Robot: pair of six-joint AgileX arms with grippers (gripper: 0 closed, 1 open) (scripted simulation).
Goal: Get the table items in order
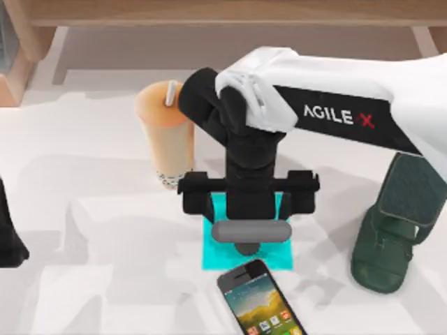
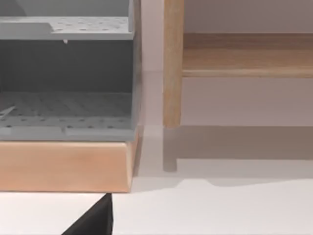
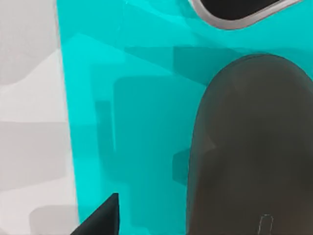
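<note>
My right gripper [image 1: 248,209] hangs open, pointing down over the cyan pad [image 1: 213,255]. The dark grey mouse [image 3: 249,147] lies flat on that pad, and one black fingertip [image 3: 105,218] stands beside it without touching it. From above, just the mouse's front end [image 1: 246,248] peeks out under the wrist. The black smartphone [image 1: 262,301] lies screen up at the pad's near edge, one corner [image 3: 239,7] over the cyan. Left of the arm, the orange-tan bubble tea cup [image 1: 166,132] stands upright with its white straw. My left gripper [image 1: 8,241] is parked at the table's left edge.
A dark green phone stand [image 1: 391,230] sits on the right of the white table [image 1: 91,293]. The brown wooden shelf [image 1: 223,12] runs along the back, its leg [image 2: 172,63] near a grey perforated rack [image 2: 63,73] on a wooden base.
</note>
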